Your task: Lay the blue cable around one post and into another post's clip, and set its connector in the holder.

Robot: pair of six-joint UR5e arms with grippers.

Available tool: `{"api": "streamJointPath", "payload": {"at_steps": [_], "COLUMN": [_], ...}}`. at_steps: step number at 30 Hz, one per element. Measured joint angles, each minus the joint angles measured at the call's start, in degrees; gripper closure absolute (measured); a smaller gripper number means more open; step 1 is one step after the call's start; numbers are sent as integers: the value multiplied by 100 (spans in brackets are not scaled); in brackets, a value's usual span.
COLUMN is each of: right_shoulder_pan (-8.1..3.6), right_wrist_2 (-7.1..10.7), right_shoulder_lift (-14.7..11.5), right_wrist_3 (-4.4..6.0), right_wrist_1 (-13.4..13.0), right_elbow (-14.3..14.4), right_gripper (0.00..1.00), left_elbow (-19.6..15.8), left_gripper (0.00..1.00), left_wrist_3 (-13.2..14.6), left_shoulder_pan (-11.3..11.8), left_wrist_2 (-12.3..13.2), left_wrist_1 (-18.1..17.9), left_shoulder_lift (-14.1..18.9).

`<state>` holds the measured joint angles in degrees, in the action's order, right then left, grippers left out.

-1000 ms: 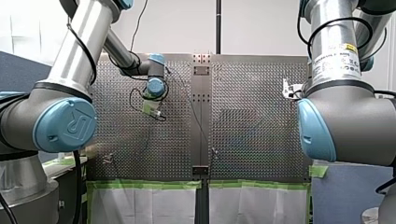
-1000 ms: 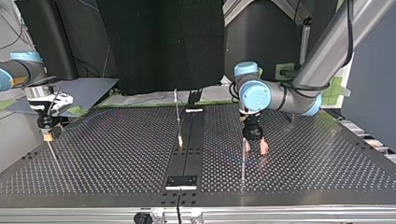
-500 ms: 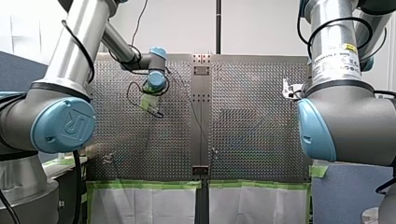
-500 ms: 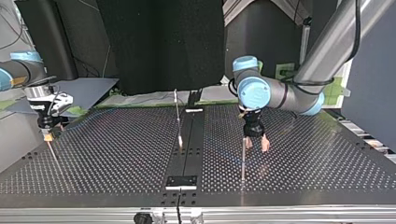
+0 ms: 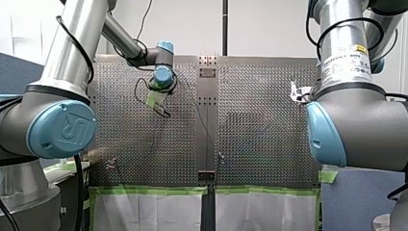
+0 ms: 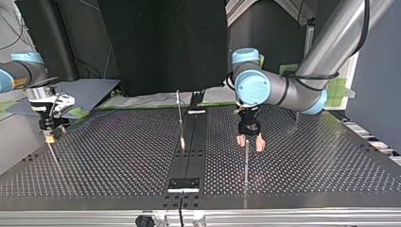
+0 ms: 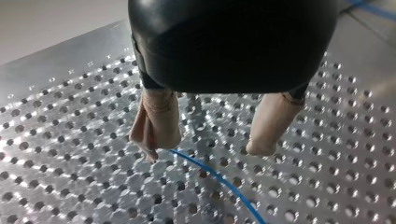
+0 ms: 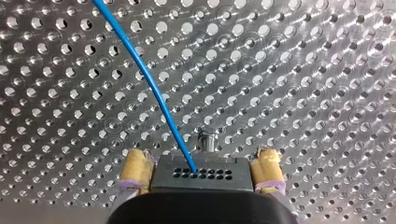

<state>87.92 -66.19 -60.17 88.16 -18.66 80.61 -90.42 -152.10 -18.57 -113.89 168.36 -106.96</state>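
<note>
Gripping the black connector (image 8: 201, 173) between its yellow pads (image 8: 134, 169), my right gripper (image 8: 201, 161) has the blue cable (image 8: 140, 70) trailing away ahead of it over the bench (image 8: 317, 70), so seating the connector in the holder looks undone. My left gripper (image 7: 210, 144) hangs spread and empty, the cable passing under its beige fingers (image 7: 156, 116); with 1 thin post (image 6: 246, 163) near its fingertips, I judge the wrap and the clip both left to do.

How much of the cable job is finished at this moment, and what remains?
Nothing looks finished. In hand: my right hand is shut on the connector, with the blue cable leaving it, while my left hand is open above the cable, by a post. Left: rounding a post, the clip, and seating the connector.
</note>
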Motion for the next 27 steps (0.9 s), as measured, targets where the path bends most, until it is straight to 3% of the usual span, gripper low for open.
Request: {"api": "streamJointPath", "payload": {"at_steps": [8, 15, 27], "right_shoulder_pan": [2, 3, 2], "right_wrist_2": [0, 0, 0], "right_shoulder_lift": [0, 0, 0], "right_wrist_3": [-8, -1, 15], "right_wrist_1": [2, 8, 10], "right_elbow": [1, 0, -3], "right_gripper": [0, 0, 0], "left_elbow": [-201, -591, -1178], "left_gripper": [0, 0, 0], "left_wrist_3": [157, 546, 1220], "left_shoulder_pan": [-41, -69, -164], "left_wrist_2": [-84, -412, -1017], "left_wrist_1": [-72, -285, 210], "left_shoulder_lift": [208, 598, 1272]}}
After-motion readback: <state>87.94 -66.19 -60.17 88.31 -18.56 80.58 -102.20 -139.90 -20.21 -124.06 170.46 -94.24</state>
